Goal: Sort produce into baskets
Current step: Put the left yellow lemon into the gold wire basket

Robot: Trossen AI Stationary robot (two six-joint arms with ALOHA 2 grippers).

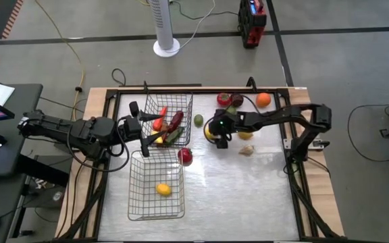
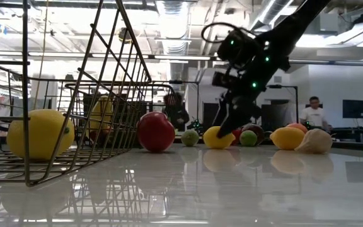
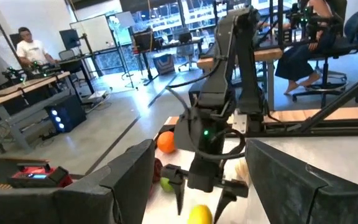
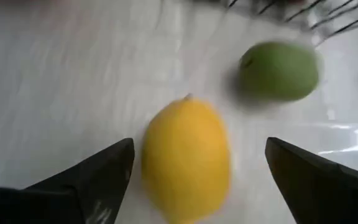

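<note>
Yellow lemon (image 4: 186, 158) lies on the white worktop (image 1: 248, 196) between my right gripper (image 1: 220, 138) fingers, spread wide and not touching it; a green lime (image 4: 279, 70) sits just beyond; the near basket (image 1: 155, 189) holds one lemon (image 1: 163, 190); a red apple (image 1: 185, 156) rests beside it; my left gripper (image 1: 148, 135), half open and holding nothing I can see, hovers at the far basket (image 1: 169, 120) of vegetables.
</note>
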